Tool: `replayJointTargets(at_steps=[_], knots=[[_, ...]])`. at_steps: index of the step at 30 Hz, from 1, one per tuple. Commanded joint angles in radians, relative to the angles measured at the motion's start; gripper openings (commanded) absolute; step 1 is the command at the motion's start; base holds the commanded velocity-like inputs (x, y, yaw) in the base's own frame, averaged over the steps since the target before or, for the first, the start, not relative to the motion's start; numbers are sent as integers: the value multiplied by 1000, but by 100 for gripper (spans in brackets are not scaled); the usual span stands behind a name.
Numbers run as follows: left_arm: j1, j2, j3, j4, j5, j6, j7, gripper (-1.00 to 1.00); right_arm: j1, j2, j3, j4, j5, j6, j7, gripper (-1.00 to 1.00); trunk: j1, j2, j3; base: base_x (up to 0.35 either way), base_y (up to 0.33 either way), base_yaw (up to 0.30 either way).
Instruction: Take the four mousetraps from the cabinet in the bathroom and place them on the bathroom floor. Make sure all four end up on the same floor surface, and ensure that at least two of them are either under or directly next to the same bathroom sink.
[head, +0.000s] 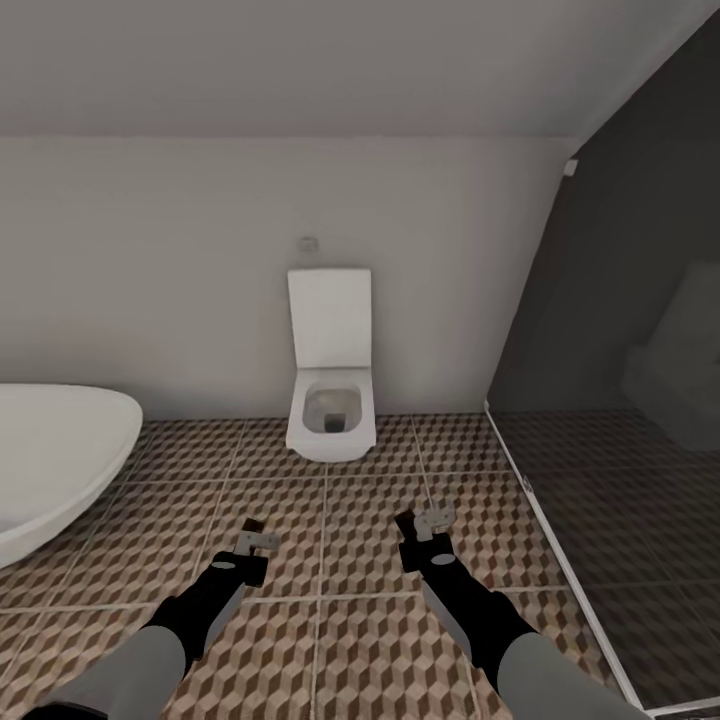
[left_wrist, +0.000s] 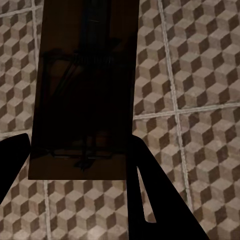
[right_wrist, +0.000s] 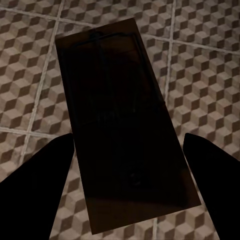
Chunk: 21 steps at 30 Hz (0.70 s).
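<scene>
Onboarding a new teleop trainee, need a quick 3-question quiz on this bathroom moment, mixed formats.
1. True or false: each pincer carries a mousetrap.
2. Multiple choice: what stands against the far wall straight ahead? A) wooden cabinet B) toilet C) washing machine
3. Fill in: the big white fixture at the robot's left is a ____.

Key
1. True: the left pincer holds a mousetrap, and the right pincer holds another mousetrap, both above the bathroom floor.
2. B: the toilet, lid up.
3. Bathtub.
</scene>
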Motion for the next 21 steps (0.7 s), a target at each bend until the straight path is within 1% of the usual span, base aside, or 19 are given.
replayJointTargets(at_steps=[1,21], knots=[[0,0,0,0,0,0,0,-100,0,0,0,0,0,0,0,-100,4,-7,-5,0,0,0],[0,0,0,0,0,0,0,-100,0,1,0,0,0,0,0,-100,81,-147,-99,0,0,0]])
